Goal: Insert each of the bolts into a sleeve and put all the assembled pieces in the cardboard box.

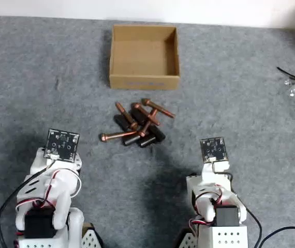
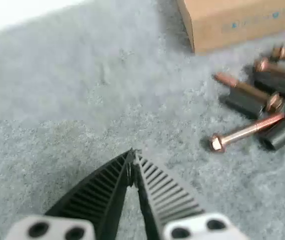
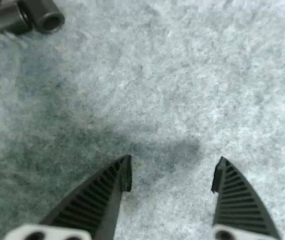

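Ideally: left jaws (closed, empty) open over outlying bolt [image 1: 119, 136], grip mid-shank; right jaws, spread, take sleeve [image 1: 155, 133].

Nothing can be read — blue print on the cardboard box [image 2: 242, 20] is illegible.

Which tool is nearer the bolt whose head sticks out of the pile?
Left. The left tool sits close to that bolt; the right tool is across the pile from it.
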You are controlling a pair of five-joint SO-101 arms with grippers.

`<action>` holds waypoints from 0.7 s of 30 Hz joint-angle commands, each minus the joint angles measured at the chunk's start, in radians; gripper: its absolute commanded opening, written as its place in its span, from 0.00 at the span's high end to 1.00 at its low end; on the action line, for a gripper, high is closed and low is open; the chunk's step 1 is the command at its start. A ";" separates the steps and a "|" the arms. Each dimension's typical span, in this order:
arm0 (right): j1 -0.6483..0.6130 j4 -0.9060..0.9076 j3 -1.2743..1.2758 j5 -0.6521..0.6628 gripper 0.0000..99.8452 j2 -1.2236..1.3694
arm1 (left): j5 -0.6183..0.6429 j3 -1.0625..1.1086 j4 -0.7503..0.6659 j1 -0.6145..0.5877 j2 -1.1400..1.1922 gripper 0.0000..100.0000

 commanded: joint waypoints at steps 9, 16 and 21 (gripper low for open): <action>0.268 -0.110 0.130 0.000 0.76 -0.015 | 0.117 -0.476 -0.147 -0.007 0.711 0.99; 0.271 -0.111 0.130 0.002 0.76 -0.015 | 0.226 -0.516 -0.149 -0.007 0.909 0.99; 0.271 -0.113 0.130 0.002 0.76 -0.015 | 0.230 -0.427 -0.244 -0.007 0.975 0.99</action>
